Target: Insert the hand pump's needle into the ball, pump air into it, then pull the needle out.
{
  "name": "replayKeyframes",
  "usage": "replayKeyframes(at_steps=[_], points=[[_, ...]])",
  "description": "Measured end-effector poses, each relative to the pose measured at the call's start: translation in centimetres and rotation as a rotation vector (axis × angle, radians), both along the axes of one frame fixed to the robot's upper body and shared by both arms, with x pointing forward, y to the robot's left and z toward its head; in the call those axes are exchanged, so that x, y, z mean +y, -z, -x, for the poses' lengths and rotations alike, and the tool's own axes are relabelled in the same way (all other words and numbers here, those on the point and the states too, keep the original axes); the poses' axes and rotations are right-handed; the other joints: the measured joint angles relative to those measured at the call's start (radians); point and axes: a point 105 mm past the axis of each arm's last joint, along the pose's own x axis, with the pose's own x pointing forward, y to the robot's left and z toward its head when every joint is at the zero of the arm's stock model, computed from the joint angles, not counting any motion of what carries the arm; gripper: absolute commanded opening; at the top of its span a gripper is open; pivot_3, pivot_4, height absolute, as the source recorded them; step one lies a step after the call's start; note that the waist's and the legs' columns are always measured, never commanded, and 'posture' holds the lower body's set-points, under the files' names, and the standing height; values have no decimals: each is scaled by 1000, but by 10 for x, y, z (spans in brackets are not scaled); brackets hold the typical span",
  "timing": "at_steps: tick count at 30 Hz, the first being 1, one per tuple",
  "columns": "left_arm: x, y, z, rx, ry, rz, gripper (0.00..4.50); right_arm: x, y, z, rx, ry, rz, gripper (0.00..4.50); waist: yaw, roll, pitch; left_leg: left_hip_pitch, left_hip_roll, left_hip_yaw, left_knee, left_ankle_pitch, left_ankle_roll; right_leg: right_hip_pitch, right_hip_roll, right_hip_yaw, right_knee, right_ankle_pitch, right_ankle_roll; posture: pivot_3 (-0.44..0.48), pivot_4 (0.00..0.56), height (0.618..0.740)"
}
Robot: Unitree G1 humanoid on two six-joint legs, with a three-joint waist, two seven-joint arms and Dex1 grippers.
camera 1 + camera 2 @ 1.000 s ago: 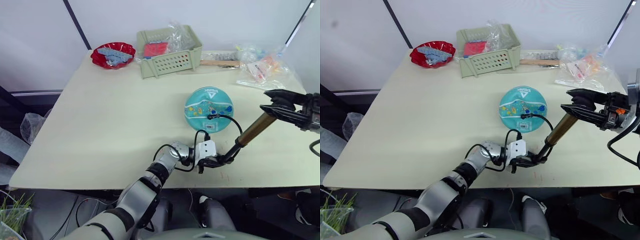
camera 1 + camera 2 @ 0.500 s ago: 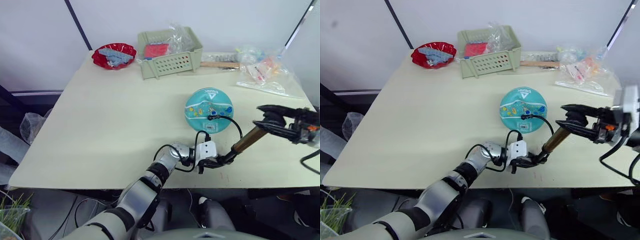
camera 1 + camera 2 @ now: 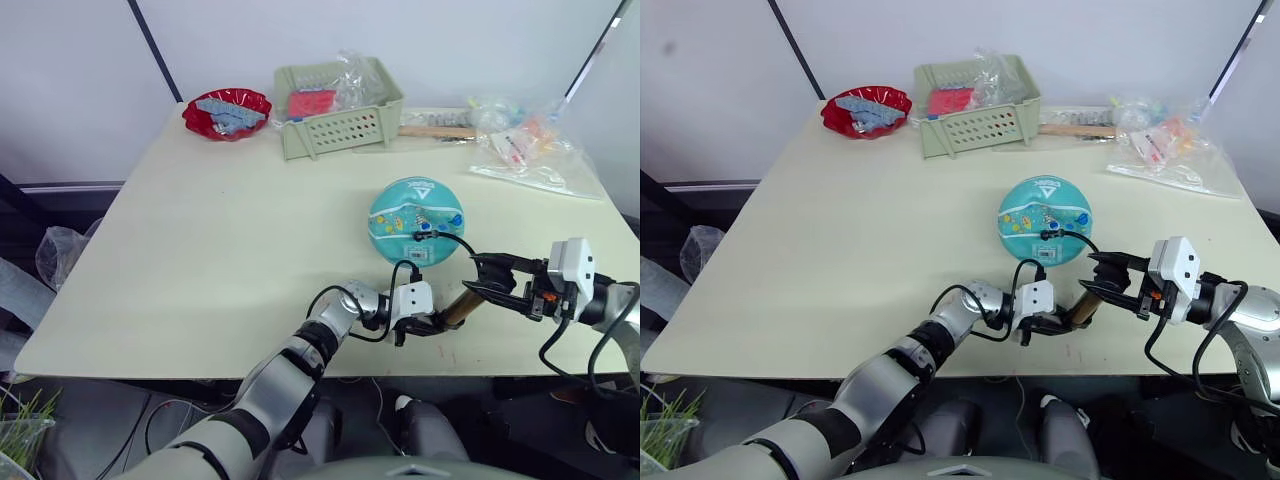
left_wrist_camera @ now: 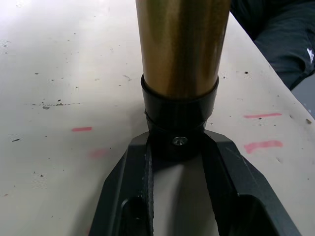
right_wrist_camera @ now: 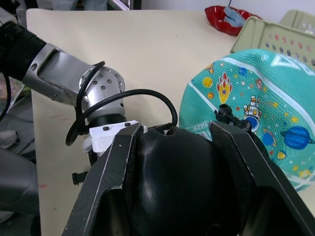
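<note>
The teal ball rests on the table, right of centre. On its near side sits the needle's black fitting, with the black hose looping down from it to the hand pump. The pump's bronze barrel slants low near the table's front edge. My left gripper is shut on the black end cap at its lower end. My right gripper is shut on the black handle at its upper end, with the ball just beyond.
A green basket with bagged items stands at the back, with a red bowl to its left. A wooden stick and plastic bags lie at the back right. The table's front edge runs just below the pump.
My right gripper has come down and left with the handle toward my left gripper. The pump now shows far less bronze barrel and lies lower. Ball and left gripper have stayed put.
</note>
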Motion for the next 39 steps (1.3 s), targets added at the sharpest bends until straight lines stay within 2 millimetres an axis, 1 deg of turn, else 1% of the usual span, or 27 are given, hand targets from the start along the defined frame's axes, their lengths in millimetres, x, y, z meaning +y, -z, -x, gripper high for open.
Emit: replayKeyframes(at_steps=[5,8,9,11,12,16,17,19,27,29,31,34,39], points=[[-2,-1,1,-3,7,6,980,-2,-10,-2,15,4,-32,1633,1,3,2,-1,0,-1,0,0,0,0,0,0,0,0,0,0,150,740],[-4,-3,2,-5,20,18,980,-6,-22,-2,40,14,-47,1633,4,7,5,-4,-2,-1,0,0,0,-3,-1,0,0,1,-2,0,150,740],[-4,-3,3,-5,25,19,980,-9,-32,-2,40,14,-62,1633,4,7,5,-5,-2,-1,0,0,0,-4,-1,0,0,2,-4,0,150,740],[-4,-3,3,-4,27,20,980,-10,-39,-1,45,13,-63,1633,4,8,5,-6,-2,-1,0,0,0,-5,-2,0,-1,3,-4,0,150,740],[-4,-4,3,-5,28,21,980,-13,-50,-1,49,17,-69,1633,4,9,6,-7,-2,-1,0,0,0,-5,-2,0,-1,3,-4,0,150,740],[-5,-5,2,-10,29,23,980,-19,-78,0,47,17,-72,1633,4,12,9,-7,-2,-1,0,0,0,-5,-3,-1,-2,2,-4,0,150,740],[-5,-5,2,-11,30,24,980,-20,-98,3,27,11,-91,1633,4,12,9,-8,-2,-1,-1,0,0,-5,-2,-1,-2,2,-4,0,150,740],[-5,-5,2,-12,30,24,980,-19,-109,5,9,2,-109,1633,4,12,9,-8,-2,-2,-1,0,0,-5,-3,-2,-3,2,-4,0,150,740],[-5,-5,2,-15,30,22,980,-18,-136,11,-23,-17,-125,1633,4,12,10,-8,-2,-1,-1,0,0,-6,-3,-2,-3,3,-4,0,150,740],[-5,-5,2,-15,30,22,980,-16,-138,13,-29,-20,-128,1633,3,12,9,-8,-2,-1,-1,0,0,-6,-3,-2,-3,3,-4,0,150,740],[-5,-5,2,-16,32,19,980,-10,-135,18,-41,-42,-118,1633,4,12,9,-8,-2,-2,-1,0,0,-5,-3,-2,-4,2,-4,0,150,740],[-5,-4,2,-19,30,13,980,-6,-121,23,-49,-41,-83,1633,3,9,7,-7,-2,-2,-1,0,0,-4,-2,-2,-4,2,-2,0,150,740],[-3,-2,2,-18,25,9,980,-6,-95,19,-28,-14,-53,1633,1,7,6,-3,-1,-1,-1,0,0,0,-2,-2,-4,0,0,0,150,740]])
